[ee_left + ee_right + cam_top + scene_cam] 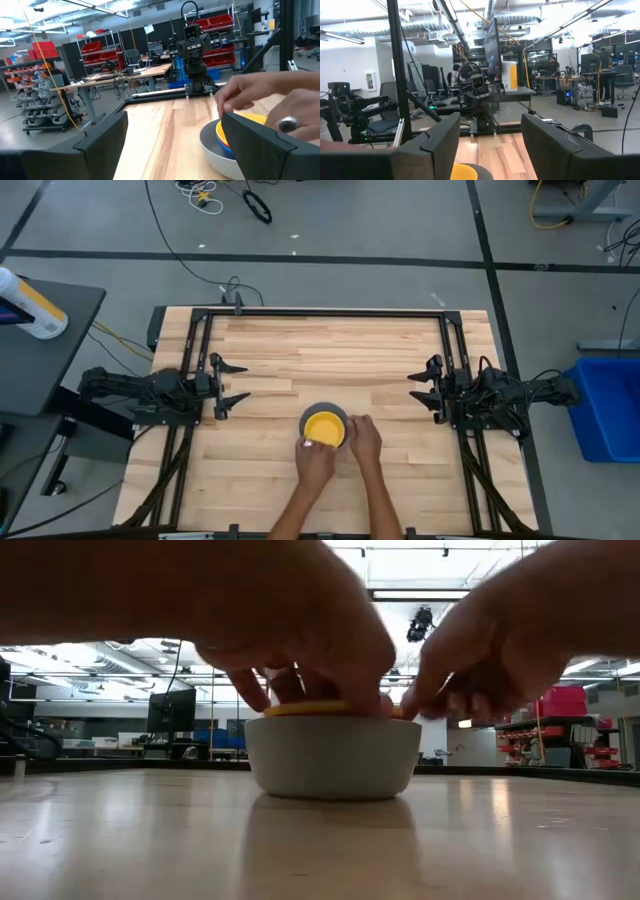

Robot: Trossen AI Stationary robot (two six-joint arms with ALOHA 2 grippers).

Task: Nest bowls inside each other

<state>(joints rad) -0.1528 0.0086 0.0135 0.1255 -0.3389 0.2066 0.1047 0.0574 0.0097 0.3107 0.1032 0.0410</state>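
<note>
Wooden tabletop (pixel 330 350) carries a grey bowl (pixel 333 757) near its front middle, with the yellow bowl (pixel 324 428) nested on top. Two hands (pixel 340 448) of a person grip the stack. Left pincer (pixel 232 385) and right pincer (pixel 425 387) wait at the sides, fingers spread wide, holding nothing.

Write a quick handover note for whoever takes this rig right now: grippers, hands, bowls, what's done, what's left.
Left gripper: open, parked at the table's left edge, holding nothing.
Right gripper: open, parked at the right edge, holding nothing.
A person's hands are on the bowl stack at the table's centre front.
Bowls: yellow bowl on top, blue bowl beneath it, inside the grey bowl. Red bowl between the yellow and blue ones.
Done: stack looks nested.
Left: wait for the hands to clear.
</note>
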